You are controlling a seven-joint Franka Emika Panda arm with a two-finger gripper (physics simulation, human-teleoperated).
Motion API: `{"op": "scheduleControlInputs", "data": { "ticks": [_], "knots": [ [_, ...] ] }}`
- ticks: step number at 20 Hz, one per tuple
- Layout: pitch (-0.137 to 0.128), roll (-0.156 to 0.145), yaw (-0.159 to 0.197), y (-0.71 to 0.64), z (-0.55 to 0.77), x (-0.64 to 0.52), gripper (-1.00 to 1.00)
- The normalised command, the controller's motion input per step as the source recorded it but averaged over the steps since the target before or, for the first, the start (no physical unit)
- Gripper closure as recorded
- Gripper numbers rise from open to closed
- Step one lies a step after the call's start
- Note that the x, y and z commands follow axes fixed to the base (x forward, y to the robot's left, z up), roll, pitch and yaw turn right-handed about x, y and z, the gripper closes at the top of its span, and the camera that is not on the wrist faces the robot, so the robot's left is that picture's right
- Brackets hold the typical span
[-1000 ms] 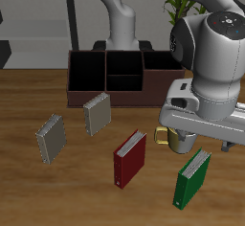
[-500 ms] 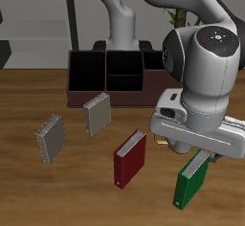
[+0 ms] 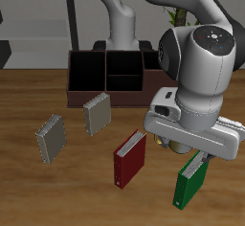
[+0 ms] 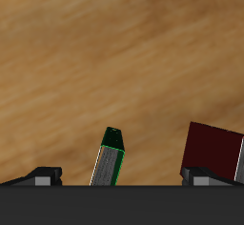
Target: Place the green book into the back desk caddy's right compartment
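Bright green book [image 3: 191,182] with white page edges; dark red book [image 3: 129,158]; maroon-brown caddy [image 3: 105,72].

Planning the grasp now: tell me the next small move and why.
Probably lower the hand straight down over the green book. The wrist view shows the book's top edge between the fingertips, not yet gripped, with the dark red book standing beside it.

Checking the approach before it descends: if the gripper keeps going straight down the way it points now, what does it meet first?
Most likely the green book, standing between the gripper's fingertips in the wrist view. The dark red book sits off to one side, outside that line. Depth is unclear, so the height left cannot be told.
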Motion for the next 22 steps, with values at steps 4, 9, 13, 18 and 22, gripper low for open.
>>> {"op": "scheduleControlInputs", "data": {
  "ticks": [4,9,13,18,22],
  "knots": [
    [-0.024,0.0,-0.034,0.06,-0.17,-0.06,-1.0],
    [-0.011,0.011,0.005,0.16,-0.25,-0.08,-1.0],
    [0.009,0.003,0.0,0.05,-0.2,-0.04,-1.0],
    [0.004,-0.007,0.004,0.0,-0.13,0.01,-1.0],
    [-0.015,0.002,-0.012,0.01,-0.15,-0.03,-1.0]
  ]
}}
